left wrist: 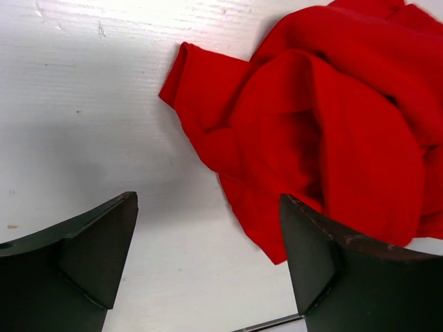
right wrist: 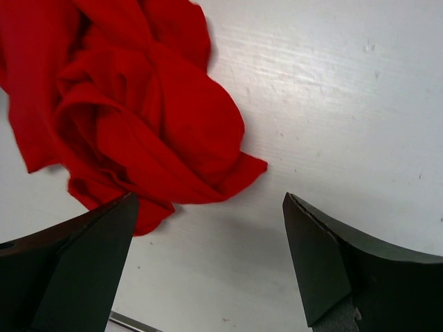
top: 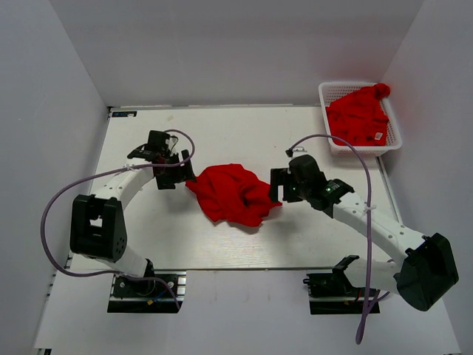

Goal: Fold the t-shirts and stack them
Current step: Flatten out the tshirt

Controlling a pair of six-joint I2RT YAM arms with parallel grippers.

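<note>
— Where is the t-shirt?
— One crumpled t-shirt lies bunched in a loose heap at the middle of the tabletop. It is not folded, and a sleeve or hem sticks out toward the left.
— Is there more red cloth?
— Yes, a second red heap sits in the white lattice basket at the far right corner. It is piled above the rim, with a small white label showing on its near side. I cannot tell how many t-shirts are in that heap.
— And the arms?
— They flank the crumpled t-shirt. The left fingers are spread wide at its left edge, low over the tabletop. The cloth reaches up to one finger, but nothing is pinched. The right fingers are likewise spread wide at its right edge, with a pointed fold of cloth lying just ahead of them. Whether either pair touches the cloth is not clear.
</note>
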